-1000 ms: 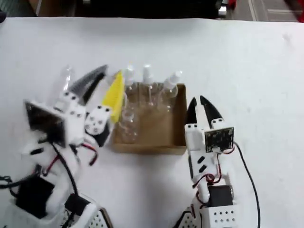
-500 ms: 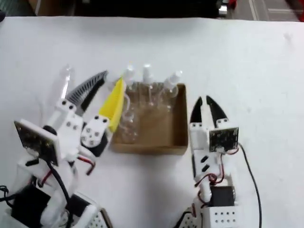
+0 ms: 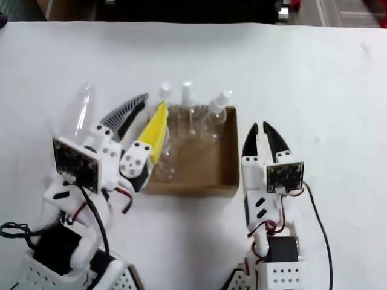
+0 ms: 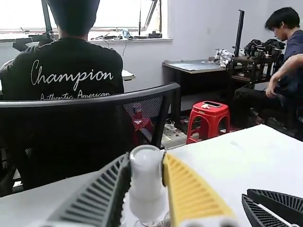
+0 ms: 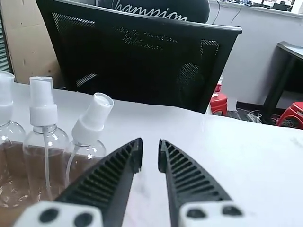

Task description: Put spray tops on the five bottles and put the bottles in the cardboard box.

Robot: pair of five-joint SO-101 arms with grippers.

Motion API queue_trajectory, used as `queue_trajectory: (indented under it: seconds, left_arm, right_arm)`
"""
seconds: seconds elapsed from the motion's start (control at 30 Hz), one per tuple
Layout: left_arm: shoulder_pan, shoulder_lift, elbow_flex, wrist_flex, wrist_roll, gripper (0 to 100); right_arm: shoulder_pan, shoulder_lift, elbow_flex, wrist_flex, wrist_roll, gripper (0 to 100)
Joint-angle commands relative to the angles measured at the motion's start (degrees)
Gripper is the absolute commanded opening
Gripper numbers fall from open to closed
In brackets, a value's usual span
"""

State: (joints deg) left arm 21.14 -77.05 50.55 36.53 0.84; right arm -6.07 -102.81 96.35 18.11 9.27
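Note:
The cardboard box [image 3: 231,151] sits mid-table with three clear bottles standing along its far side, each wearing a white spray top [image 3: 187,90] [image 3: 221,99]. My left gripper [image 3: 152,101], with one grey and one yellow finger, is shut on the spray top [image 4: 146,177] of the leftmost bottle [image 3: 164,92]. Another clear bottle [image 3: 162,162] lies in the box's near left part. One clear bottle without a top [image 3: 81,104] lies on the table left of the box. My right gripper [image 3: 260,127] [image 5: 149,153] rests just right of the box, slightly open and holding nothing, near the capped bottles [image 5: 87,137] [image 5: 41,132].
White tabletop stretches far behind and to the right of the box. A black mesh chair [image 5: 142,56] and a seated person stand beyond the table's far edge. Both arm bases occupy the near edge.
My left arm swung right toward the box and its fingers closed in around the leftmost bottle's spray top. The right arm shifted slightly right, then stayed still.

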Motion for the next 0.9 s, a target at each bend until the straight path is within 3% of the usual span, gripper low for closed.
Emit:
queue_trajectory:
  seconds: [0.0, 0.37, 0.6, 0.87]
  left_arm:
    - [0.31, -0.31, -0.35, -2.02, 0.35, 7]
    - [-1.01, -0.48, 2.20, -4.92, 0.09, 7]
    - [-1.19, -0.48, -4.48, -1.14, 0.00, 7]
    - [-1.63, -0.40, -2.37, 0.70, 0.09, 7]
  right_arm:
    - [0.31, -0.40, 0.53, -1.45, 0.00, 5.2]
    - [0.04, -0.40, 0.53, -1.45, 0.00, 5.2]
    - [-0.04, -0.40, 0.53, -1.45, 0.00, 5.2]
    - [-0.04, -0.40, 0.53, -1.45, 0.00, 5.2]
